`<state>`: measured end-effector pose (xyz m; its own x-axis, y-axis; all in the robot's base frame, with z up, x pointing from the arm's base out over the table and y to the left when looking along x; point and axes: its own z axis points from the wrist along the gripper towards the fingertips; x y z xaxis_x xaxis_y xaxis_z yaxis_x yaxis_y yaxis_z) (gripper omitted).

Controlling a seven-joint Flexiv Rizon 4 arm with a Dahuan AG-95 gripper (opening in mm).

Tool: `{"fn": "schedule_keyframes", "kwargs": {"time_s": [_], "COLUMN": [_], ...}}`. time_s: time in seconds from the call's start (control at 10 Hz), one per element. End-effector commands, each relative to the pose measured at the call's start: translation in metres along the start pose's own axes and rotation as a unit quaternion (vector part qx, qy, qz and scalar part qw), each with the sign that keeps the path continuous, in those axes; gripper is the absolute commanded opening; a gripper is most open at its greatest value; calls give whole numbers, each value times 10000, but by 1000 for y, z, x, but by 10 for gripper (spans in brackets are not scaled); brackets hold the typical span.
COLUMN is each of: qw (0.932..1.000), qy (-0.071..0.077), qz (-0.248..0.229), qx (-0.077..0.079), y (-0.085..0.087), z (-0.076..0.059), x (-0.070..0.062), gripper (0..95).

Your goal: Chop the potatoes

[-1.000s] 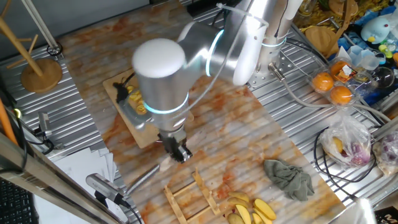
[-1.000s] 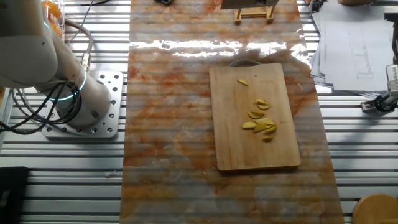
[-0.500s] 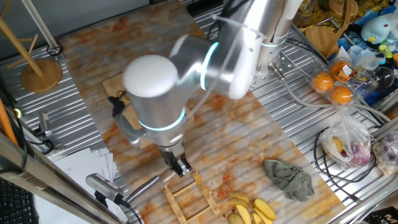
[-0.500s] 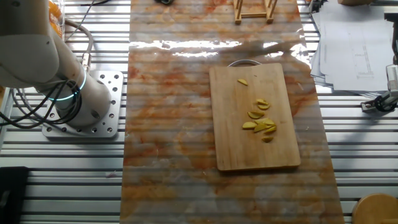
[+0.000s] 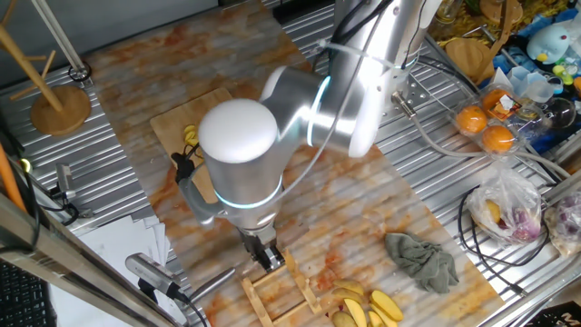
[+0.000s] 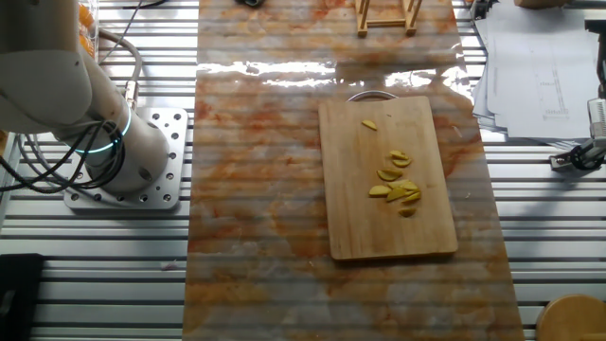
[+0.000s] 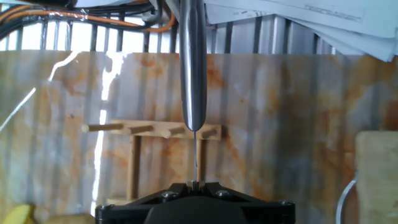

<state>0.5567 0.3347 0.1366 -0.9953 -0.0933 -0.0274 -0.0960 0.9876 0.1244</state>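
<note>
The potatoes (image 6: 396,185) lie as a loose cluster of thin yellow slices right of centre in the other fixed view, on the right half of the bamboo cutting board (image 6: 360,227), with one stray piece nearer the board's upper edge; nothing touches them, and they look already cut, so the chopping seems finished or nearly so. In the first fixed view only a glimpse of yellow shows on the board at centre left, the rest hidden behind the arm's big joint. Outward from there, the gripper (image 5: 265,254) sits in the lower middle of that frame, well apart from the board and just over the wooden rack (image 5: 277,291) near the bottom edge. Its fingers are together, clamped on the knife (image 7: 193,68), which in the hand view runs straight up the middle of the frame, steel handle away from the camera and thin blade edge-on between the finger pads at the bottom. The blade lines up with a slot in the rack's row of pegs, which suggests the tool is being brought here for storage rather than carried toward the food. Held edge-on and vertical like this, it can slide between the pegs without catching. The held knife's metal handle (image 5: 150,272) shows at lower left of the fixed view, beside sheets of paper (image 5: 104,263). A grey cloth (image 5: 420,259) and a pile of larger pale yellow wedges (image 5: 363,307) sit at lower right, away from the work.
</note>
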Motion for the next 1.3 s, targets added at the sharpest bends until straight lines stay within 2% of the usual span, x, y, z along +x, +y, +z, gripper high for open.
{"fn": "schedule_keyframes", "kwargs": {"time_s": [0.1,0.8,1.3], "qw": [10000,10000,9998], "qy": [-12,4,13], "qz": [-52,-89,-185], "qx": [-6,-10,21], "y": [-4,1,-4], "z": [4,26,44], "x": [0,-4,-7], "gripper": [0,0,0]}}
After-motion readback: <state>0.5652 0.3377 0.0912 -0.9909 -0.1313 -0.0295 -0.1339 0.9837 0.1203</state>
